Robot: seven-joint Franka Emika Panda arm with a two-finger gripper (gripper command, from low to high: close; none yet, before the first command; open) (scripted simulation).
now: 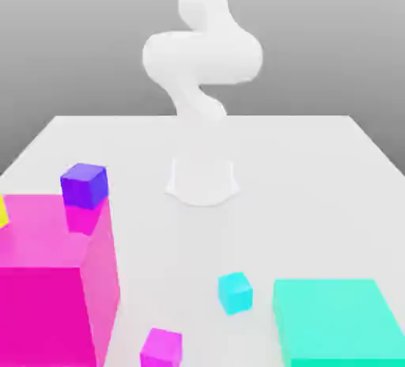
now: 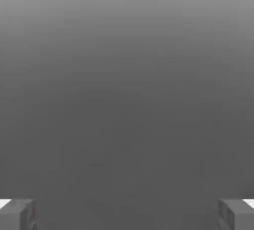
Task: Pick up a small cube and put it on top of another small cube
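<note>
Small magenta cube [image 1: 161, 348] on table [image 1: 316, 168] by camera, well apart from spread, empty fingers [image 2: 18, 214].

Two cameras: one off the arm, one on the hand.
Exterior view looks from above the table's [image 1: 316, 168] near edge toward the arm [image 1: 202, 57], facing it head-on. Hand view looks out between the fingertips [image 2: 17, 214] at plain grey; no shared scene part discernible.

The small cube [image 1: 160, 349] is sitting on the table [image 1: 316, 168] just beside the huge cube [image 1: 47, 278], on the exterior view's right of it. Another small cube [image 1: 235, 292] is lying between the small cube and the flat block [image 1: 336, 319].
</note>
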